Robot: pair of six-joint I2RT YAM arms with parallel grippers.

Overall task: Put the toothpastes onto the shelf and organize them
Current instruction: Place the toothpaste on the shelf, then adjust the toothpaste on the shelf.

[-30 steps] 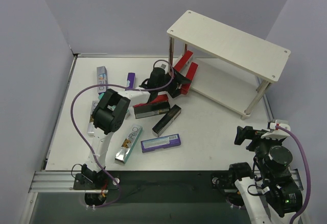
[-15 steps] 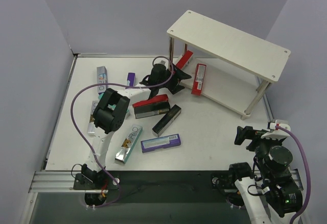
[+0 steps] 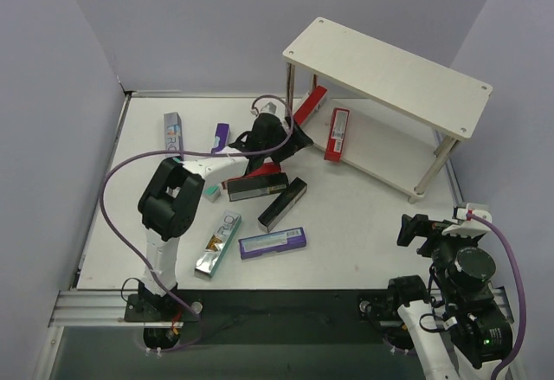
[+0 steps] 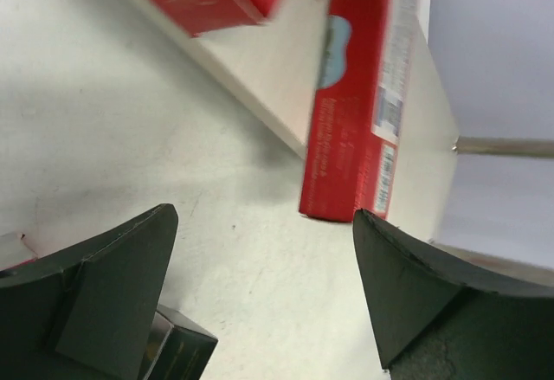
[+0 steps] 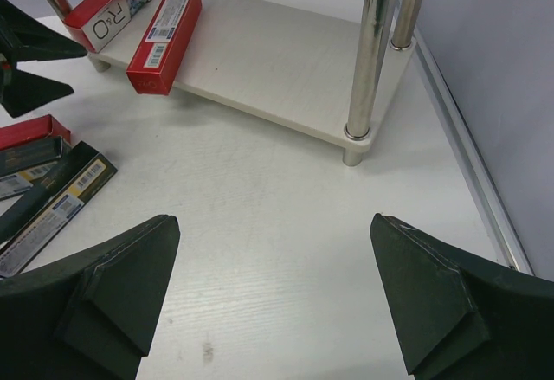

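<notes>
Now that the red carton (image 3: 338, 133) is no longer clamped in the left hand (image 3: 299, 138), it is seen lying flat on the lower board (image 3: 389, 151) of the shelf, with its near end hanging over the board's front edge. The left hand is spread wide with nothing held, and it is drawn back towards 9 o'clock from that carton. One placement is judged done, though the carton sits askew and would need squaring.

A second red carton (image 3: 310, 103) is lodged on the same board at 11 o'clock of the first, beside the front-left leg (image 3: 289, 86).

Most toothpastes are left on the surface (image 3: 363, 224). At 6 o'clock of the left hand a third red carton (image 3: 257, 173) is pressed against a black carton (image 3: 256, 190), and another black carton (image 3: 283, 203) lies just beyond. Further towards 6 o'clock lie a purple carton (image 3: 273, 242) and a silver carton (image 3: 216, 243). At 9 o'clock a small purple carton (image 3: 221, 138) and a pale carton (image 3: 173, 131) are found.

The right hand (image 5: 275, 220) is parked at 5 o'clock, fully spread and empty.

Access to the lower board is narrowed by the legs and the upper board (image 3: 389, 73), and its left end is crowded.
</notes>
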